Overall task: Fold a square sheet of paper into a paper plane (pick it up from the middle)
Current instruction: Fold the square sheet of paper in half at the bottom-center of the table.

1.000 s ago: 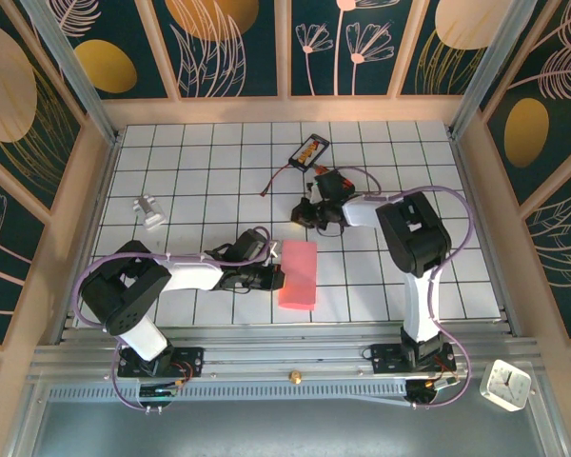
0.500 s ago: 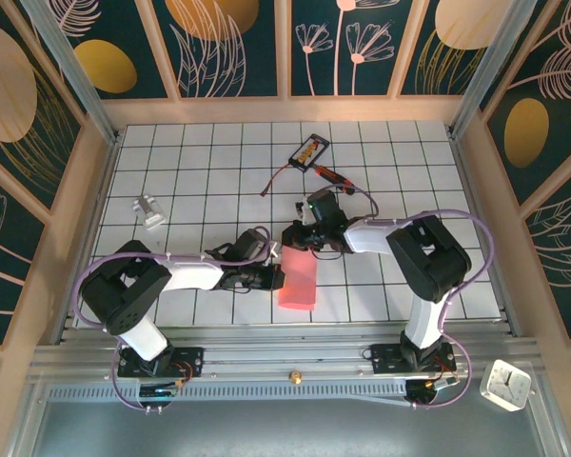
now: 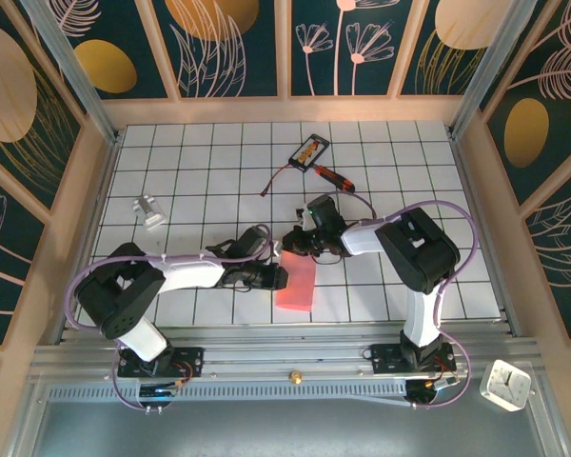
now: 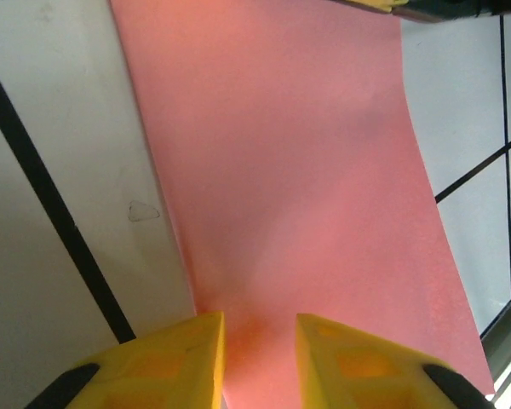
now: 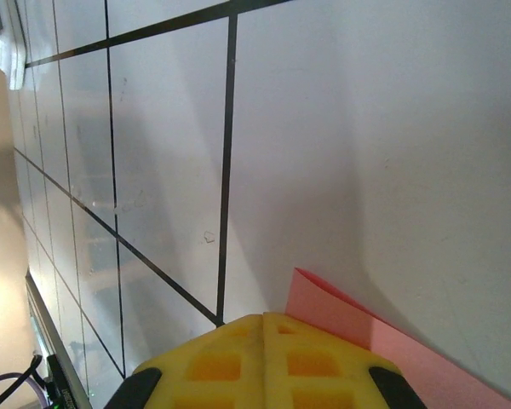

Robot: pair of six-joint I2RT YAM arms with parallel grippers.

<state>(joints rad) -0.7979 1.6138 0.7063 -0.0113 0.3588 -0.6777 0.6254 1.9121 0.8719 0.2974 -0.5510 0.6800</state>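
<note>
The pink-red sheet of paper lies on the tiled table, folded into a narrow oblong. My left gripper sits at the middle of its left edge. In the left wrist view the yellow jaws stand slightly apart, open, with the paper showing in the gap and spreading ahead. My right gripper is down at the paper's far left corner. In the right wrist view its jaws are shut tight, and a pink corner pokes out beside the right finger.
A black-and-orange card and a red-handled screwdriver lie at the back of the table. A small silvery object sits at the left. A white clock stands off the table's front right corner.
My left jaws have opened a little on the paper's edge. The right gripper has come forward and left, from near the screwdriver to the paper's far corner.
</note>
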